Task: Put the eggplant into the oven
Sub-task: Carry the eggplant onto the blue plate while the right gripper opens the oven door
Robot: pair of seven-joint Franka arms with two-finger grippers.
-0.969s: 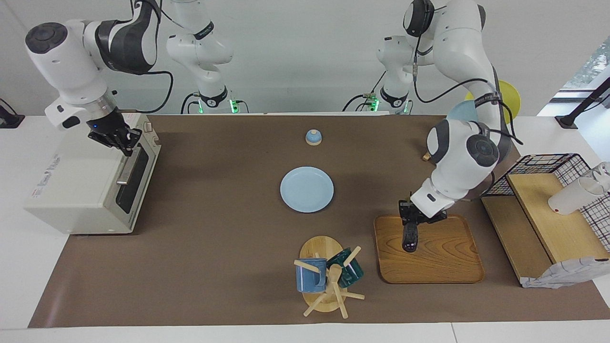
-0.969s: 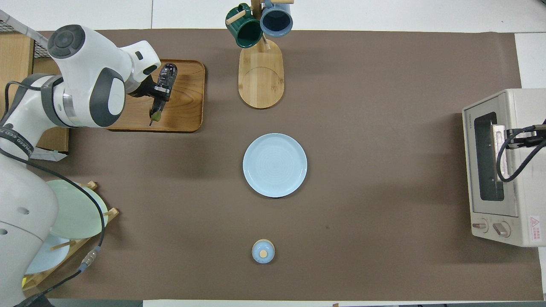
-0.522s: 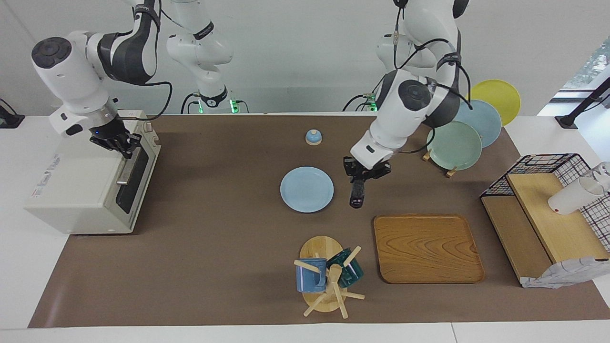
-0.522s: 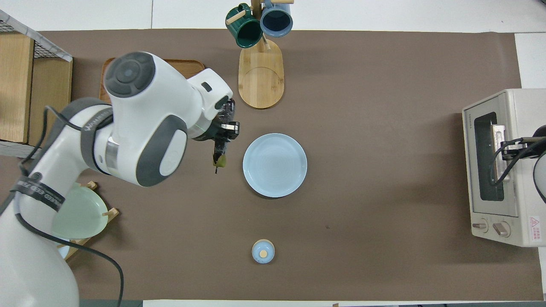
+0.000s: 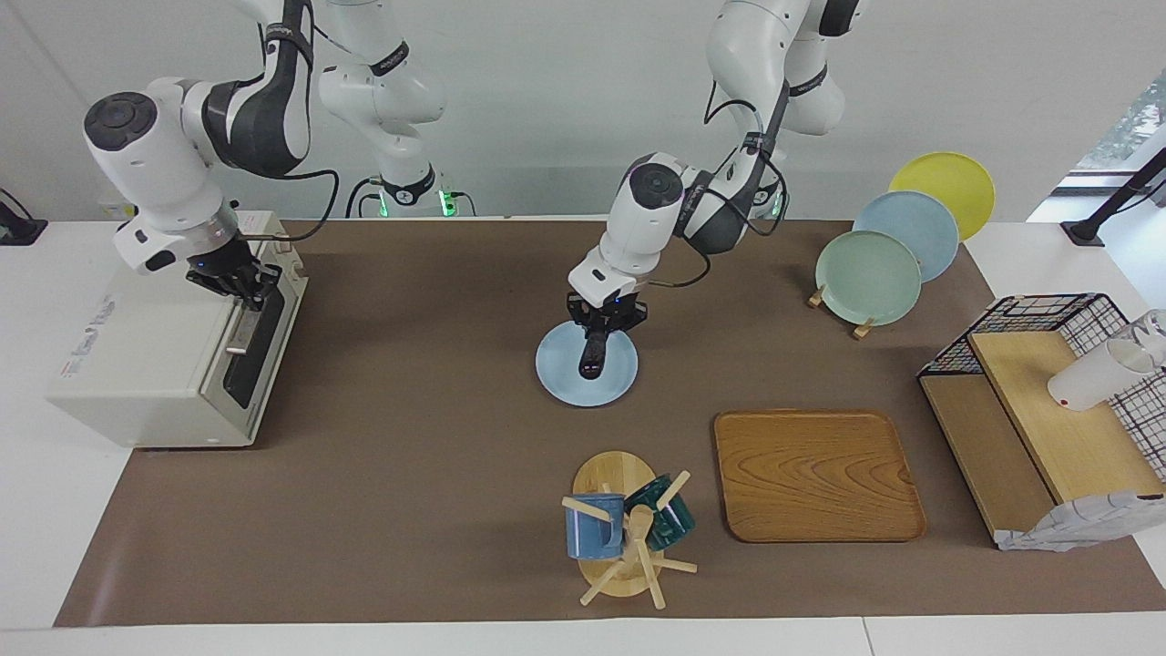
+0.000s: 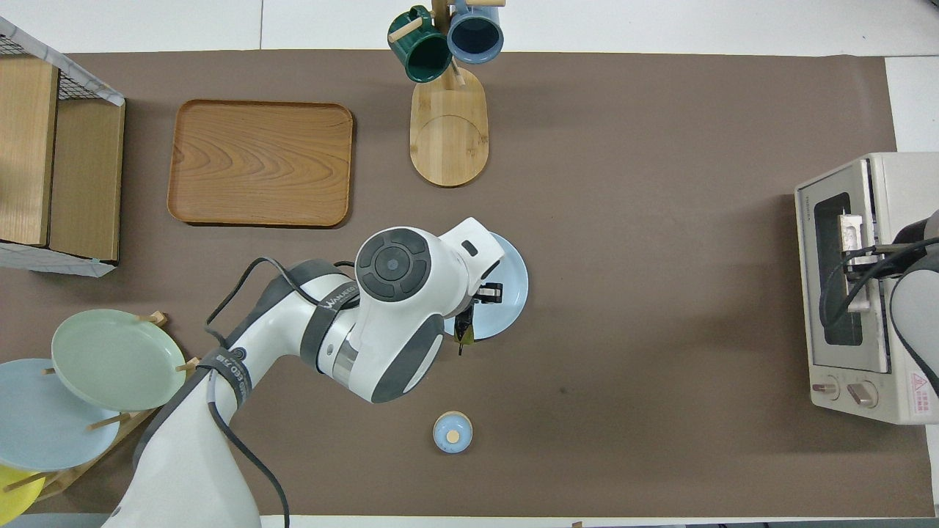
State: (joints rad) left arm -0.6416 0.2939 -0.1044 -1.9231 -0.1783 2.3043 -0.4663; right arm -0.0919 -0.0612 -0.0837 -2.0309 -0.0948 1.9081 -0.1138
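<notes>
Eggplant, frame centre, hangs clamped in the left claw over the plate; right claw, upper left, shut empty and hooked behind the handle to open the oven.

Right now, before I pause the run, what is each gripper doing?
Left gripper: shut on the eggplant, over the light blue plate.
Right gripper: shut empty, hooked behind the oven door handle.
</notes>
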